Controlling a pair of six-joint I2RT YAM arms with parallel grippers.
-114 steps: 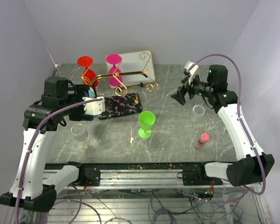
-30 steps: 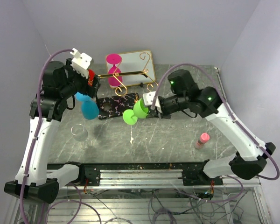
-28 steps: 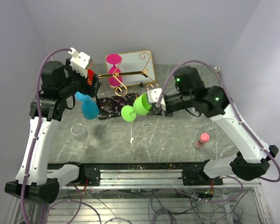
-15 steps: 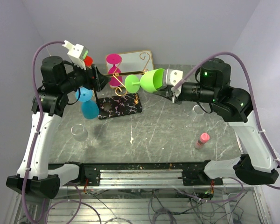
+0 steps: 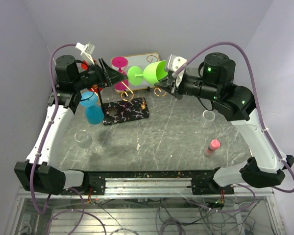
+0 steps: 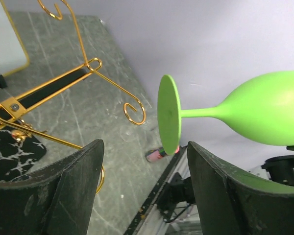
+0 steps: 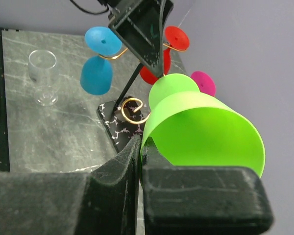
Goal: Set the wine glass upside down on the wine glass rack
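wine glass [image 5: 153, 72] sideways, pinched by right gripper [image 7: 141, 145]

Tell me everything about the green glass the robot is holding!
The green wine glass looks like bright, smooth plastic, with a rounded bowl, a thin stem and a flat round foot. It is empty and held sideways in the air. Only the right gripper touches it, pinching the bowl's rim.

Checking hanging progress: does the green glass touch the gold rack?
Apart: left wrist view shows a clear gap between the gold rack and the green glass foot.
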